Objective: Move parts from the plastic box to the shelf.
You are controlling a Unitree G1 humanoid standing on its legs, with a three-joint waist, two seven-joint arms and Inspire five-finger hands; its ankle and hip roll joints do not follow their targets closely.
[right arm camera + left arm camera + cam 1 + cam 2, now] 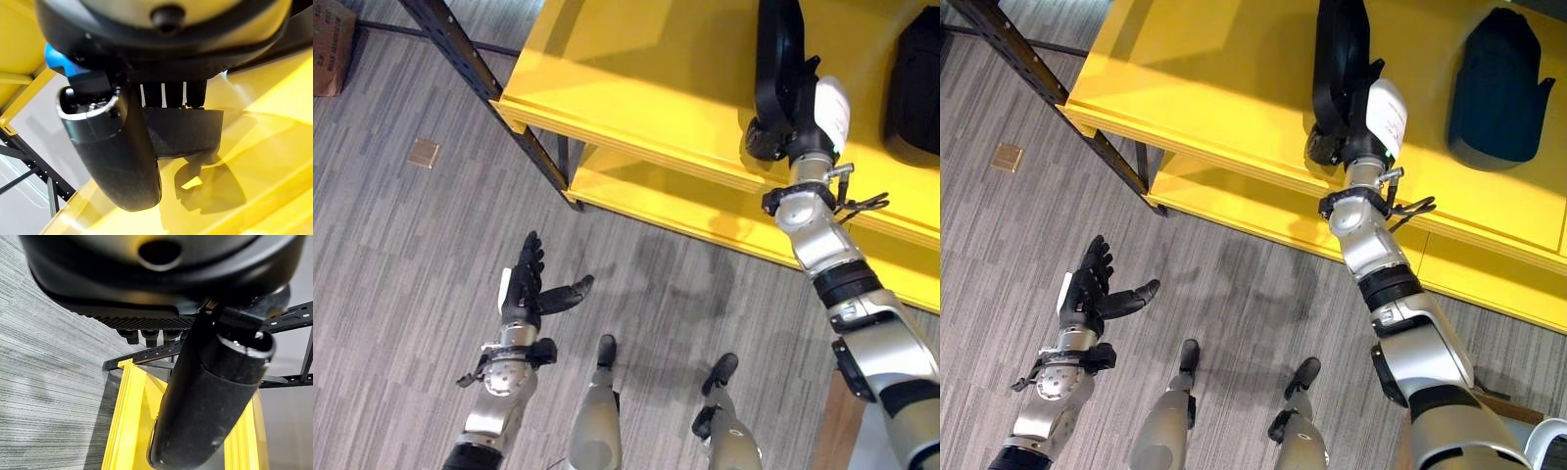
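My right hand [800, 110] reaches over the top board of the yellow shelf [636, 88] and is shut on a long black part [777, 49] that is held on edge just above the board. In the right wrist view the part [182, 133] sits between the thumb [120, 161] and the fingers [171, 93], just above the yellow board. A second black part [1496, 88] lies on the shelf to the right, apart from the hand. My left hand [525, 286] hangs open and empty over the carpet, below and left of the shelf.
A black slanted shelf post [475, 69] runs down the shelf's left corner. A lower yellow board [656, 201] juts out under the top one. A cardboard box [331, 44] and a small brass floor plate [423, 153] lie on the carpet at the left.
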